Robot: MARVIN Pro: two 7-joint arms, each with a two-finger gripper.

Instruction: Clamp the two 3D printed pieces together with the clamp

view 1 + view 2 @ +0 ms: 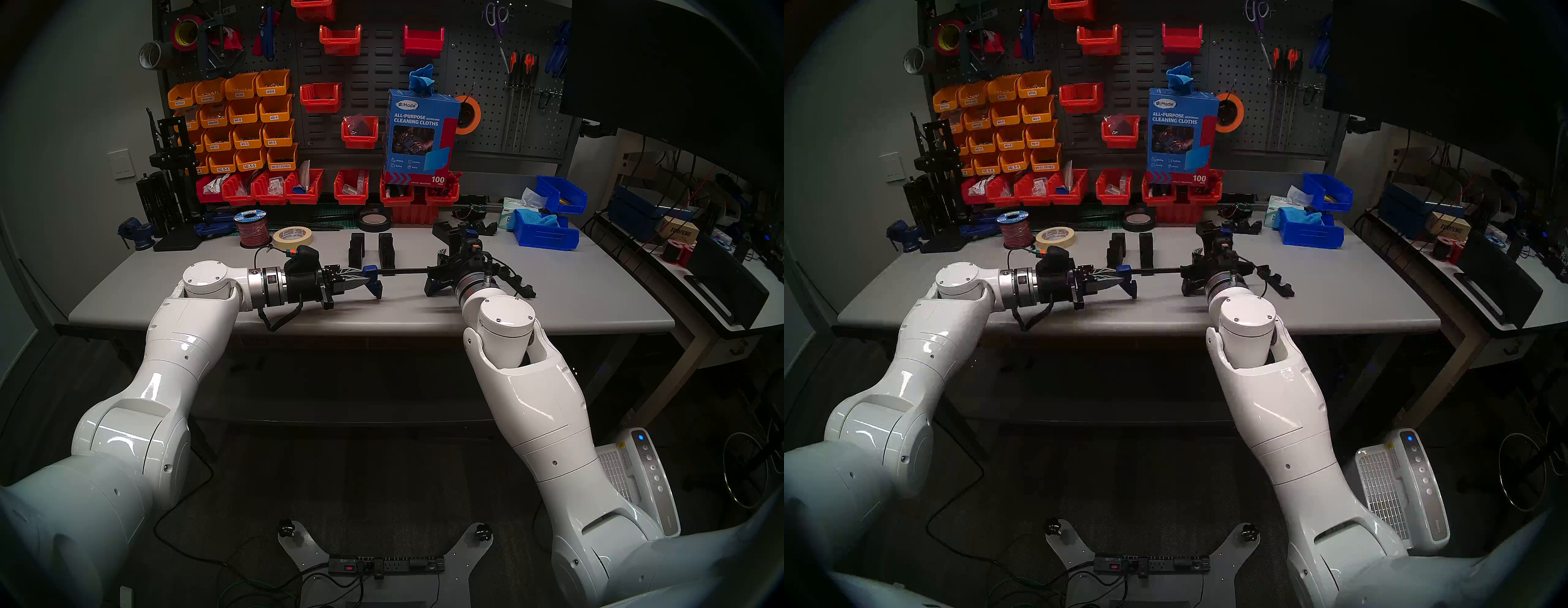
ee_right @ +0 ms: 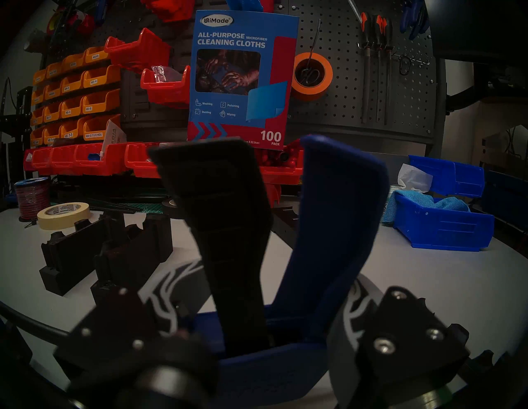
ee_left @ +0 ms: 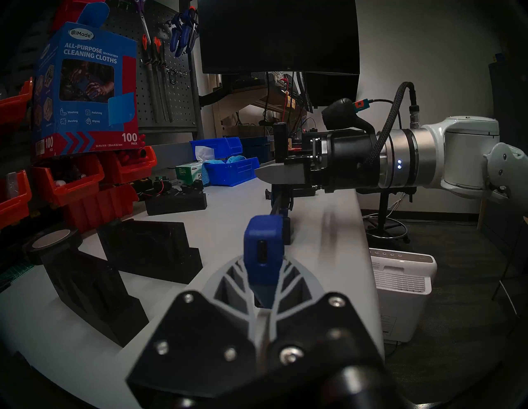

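Hanging just above the bench (image 1: 551,305), clamp (image 1: 394,271) spanning between both hands, bar running left to right, in front of the two 3D printed pieces (image 1: 372,248). Looking rigid and light (plastic body, thin metal bar), probably slick on the bar, so gripping best at the blue end jaw and the trigger handle, not the bar itself. Left hand (image 3: 261,288) clenching on the blue end jaw, grey fingers (image 3: 297,285) pinching it from both sides. Right hand (image 2: 257,320) wrapping the handle end, trigger and blue grip standing up between its fingers; seeming closed on it, with the trigger apparently not squeezed. Pieces standing upright on the bench just behind the bar, side by side with a gap between, untouched, not yet between the jaws. Standing farther back: masking tape roll (image 1: 292,237).
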